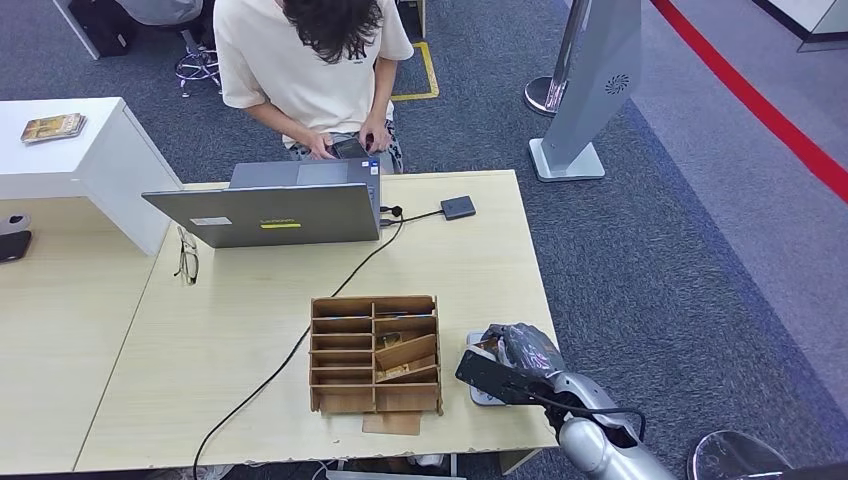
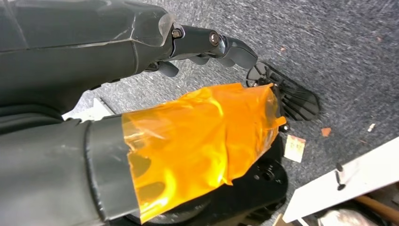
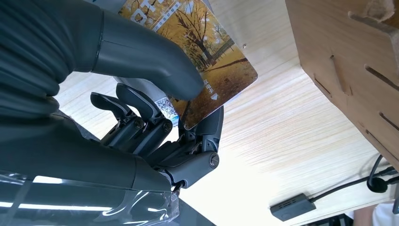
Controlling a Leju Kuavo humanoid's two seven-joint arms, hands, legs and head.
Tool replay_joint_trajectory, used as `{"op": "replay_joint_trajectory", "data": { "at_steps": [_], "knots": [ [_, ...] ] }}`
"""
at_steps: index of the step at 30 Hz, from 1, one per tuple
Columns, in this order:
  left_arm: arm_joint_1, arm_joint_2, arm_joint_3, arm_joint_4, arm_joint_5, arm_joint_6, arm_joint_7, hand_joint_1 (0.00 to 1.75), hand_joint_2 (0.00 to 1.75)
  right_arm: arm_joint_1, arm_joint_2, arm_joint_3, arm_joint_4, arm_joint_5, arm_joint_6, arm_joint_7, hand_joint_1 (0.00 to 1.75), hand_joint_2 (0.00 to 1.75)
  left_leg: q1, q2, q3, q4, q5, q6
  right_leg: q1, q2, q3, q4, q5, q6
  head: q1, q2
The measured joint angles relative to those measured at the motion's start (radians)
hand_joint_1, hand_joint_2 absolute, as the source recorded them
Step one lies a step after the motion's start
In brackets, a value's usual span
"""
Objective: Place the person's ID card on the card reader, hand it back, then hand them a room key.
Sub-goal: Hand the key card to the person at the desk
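- Looking down from the head view, the right hand [image 1: 520, 350] is resting at four o'clock on the table [image 1: 240, 340], just beside the wooden organiser [image 1: 375, 352]; the person [image 1: 310, 70] is sitting at twelve o'clock behind the laptop [image 1: 270, 210].
- Hanging over carpet in the left wrist view, the left hand [image 2: 207, 42] is holding nothing, fingers loosely curled.
- Pinching a picture card [image 3: 202, 52] between thumb and fingers in the right wrist view, the right hand is probably fetching the room key; handover is remaining.

Even, bright overhead light fills the room, leaving only soft shadows under the pale wooden table [image 1: 250, 330]. The close wrist pictures are sharp, with glare on the crinkled orange tape [image 2: 202, 141].
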Motion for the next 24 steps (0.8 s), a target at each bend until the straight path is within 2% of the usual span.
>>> {"op": "replay_joint_trajectory", "data": {
  "at_steps": [24],
  "knots": [
    [0.01,-0.001,-0.041,-0.021,0.037,0.019,0.021,0.0,0.0,-0.001,0.0,0.0,0.003,0.016,0.001,0.0,1.75,1.75,0.0,0.0,0.0,0.0,0.0,0.0,0.0,0.0,0.0,0.0,0.0,0.0,0.0,0.0]
  ]
}}
